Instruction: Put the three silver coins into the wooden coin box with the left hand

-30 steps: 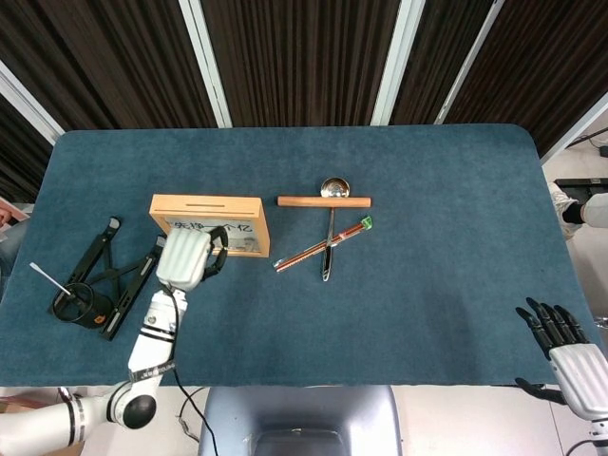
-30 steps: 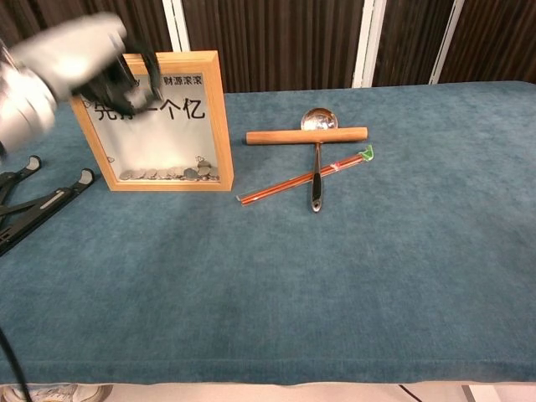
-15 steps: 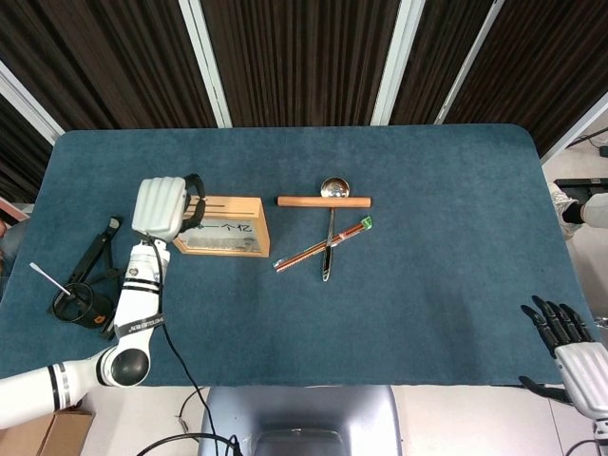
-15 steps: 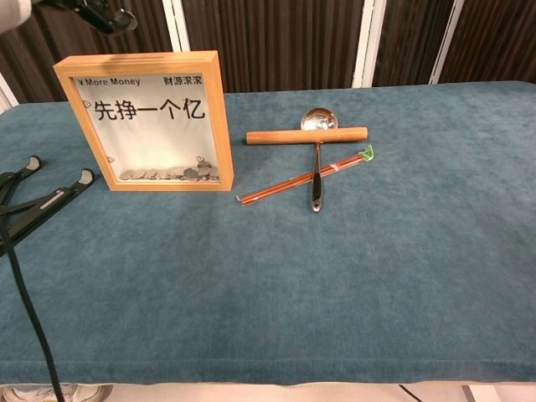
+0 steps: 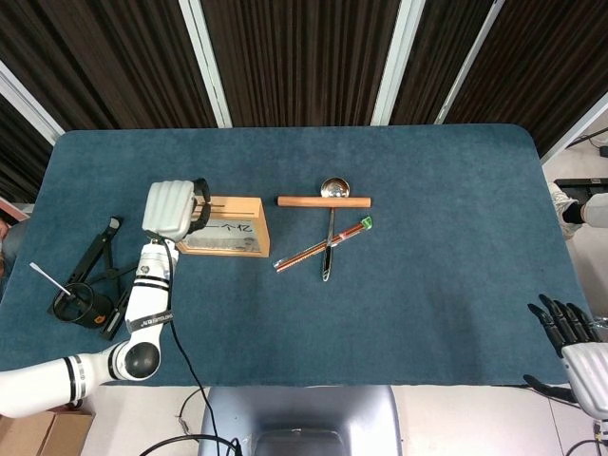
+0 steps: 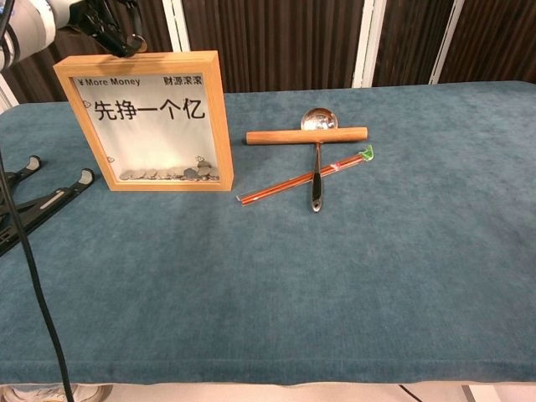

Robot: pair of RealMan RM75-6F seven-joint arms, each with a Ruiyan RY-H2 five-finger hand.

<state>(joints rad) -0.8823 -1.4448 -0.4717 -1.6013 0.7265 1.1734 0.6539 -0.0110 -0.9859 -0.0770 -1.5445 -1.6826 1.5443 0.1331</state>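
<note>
Right hand point(image 5: 575, 342) at near right table edge, fingers spread, holding nothing. Wooden coin box point(image 6: 149, 122) upright at left on the blue table point(image 6: 335, 276): light frame, clear front with printed characters, silver coins point(image 6: 172, 173) piled inside along the bottom. Left hand point(image 5: 173, 209) above box top; whether the fingers are clenched cannot be told.

A blue tabletop point(image 5: 427, 285) carries the upright wooden coin box point(image 6: 151, 126), a wooden stick point(image 5: 324, 201), spoon point(image 5: 330, 237), chopsticks point(image 5: 321, 245), and a black folding stand point(image 5: 100, 275).
</note>
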